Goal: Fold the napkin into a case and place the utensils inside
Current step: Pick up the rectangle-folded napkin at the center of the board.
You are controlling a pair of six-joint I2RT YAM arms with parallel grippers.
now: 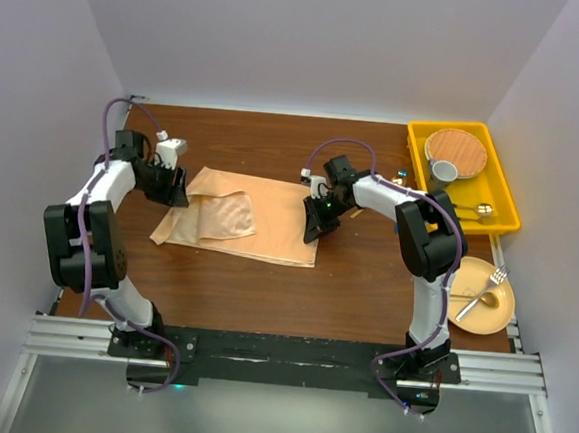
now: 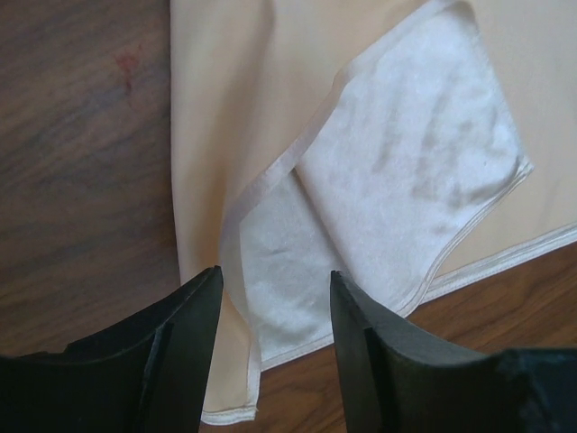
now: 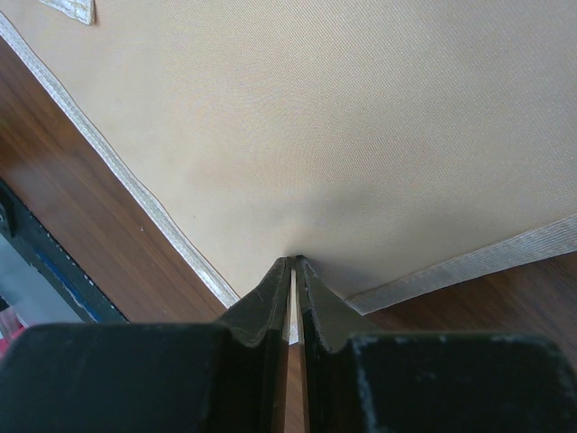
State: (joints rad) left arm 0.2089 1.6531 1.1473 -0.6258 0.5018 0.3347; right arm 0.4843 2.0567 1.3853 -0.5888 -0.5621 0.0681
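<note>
You're sitting early: napkin [image 1: 239, 218] lying centre-left with one corner flap turned in, left gripper [image 2: 275, 271] hovering jaws apart at its 9 o'clock edge, right gripper [image 3: 294, 262] pinching its 3 o'clock corner, case unformed, utensils [image 1: 496, 276] waiting on the plate [image 1: 502, 319] at 4 o'clock.

Left arm: elbow folded back near its base, forearm reaching up the left side, wrist tipped down. Left gripper [image 1: 175, 189] jaws parted, nothing between the fingers [image 2: 194, 325]. Right arm: elbow raised on the right, forearm stretched leftward to centre. Right gripper [image 1: 317, 227] fingers pressed together, pinching a corner of the napkin [image 3: 315, 135].
</note>
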